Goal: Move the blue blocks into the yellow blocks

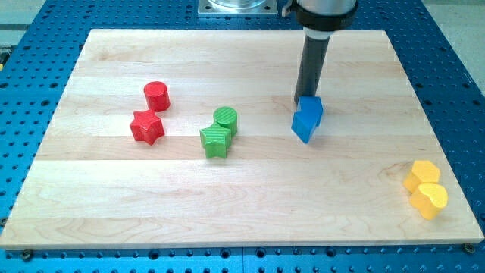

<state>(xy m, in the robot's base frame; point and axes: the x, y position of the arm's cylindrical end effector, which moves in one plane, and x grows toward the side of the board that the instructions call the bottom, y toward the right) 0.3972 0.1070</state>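
Note:
Two blue blocks sit pressed together right of the board's middle: a blue cube-like block (311, 108) above and a blue block (303, 127) just below and left of it. My tip (302, 100) stands at the upper left edge of the upper blue block, touching it or nearly so. Two yellow blocks lie touching near the board's lower right corner: a yellow hexagon-like block (421, 175) and a yellow rounded block (430, 200) below it. The blue pair is far up and left of the yellow pair.
A red cylinder (157, 95) and a red star (147, 127) sit at the left. A green cylinder (226, 120) and a green star (215, 141) sit left of centre. The wooden board (242, 220) lies on a blue perforated table (455, 76).

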